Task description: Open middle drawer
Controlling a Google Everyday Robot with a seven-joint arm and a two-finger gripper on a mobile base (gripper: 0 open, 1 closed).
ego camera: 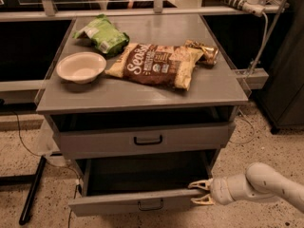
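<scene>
Now, drawer out, hand at its corner.
Nearest us, the gripper (202, 193) sits with fingers closed, at the right front corner of the middle drawer (109, 204), which stands well out below the upper drawer (190, 137). Contact there looks likely, but it's hard to call. Danger: a finger hooks that corner and skews the drawer, or a jolt rattles the bowl (81, 66) and snack bag (156, 64) up top.
</scene>
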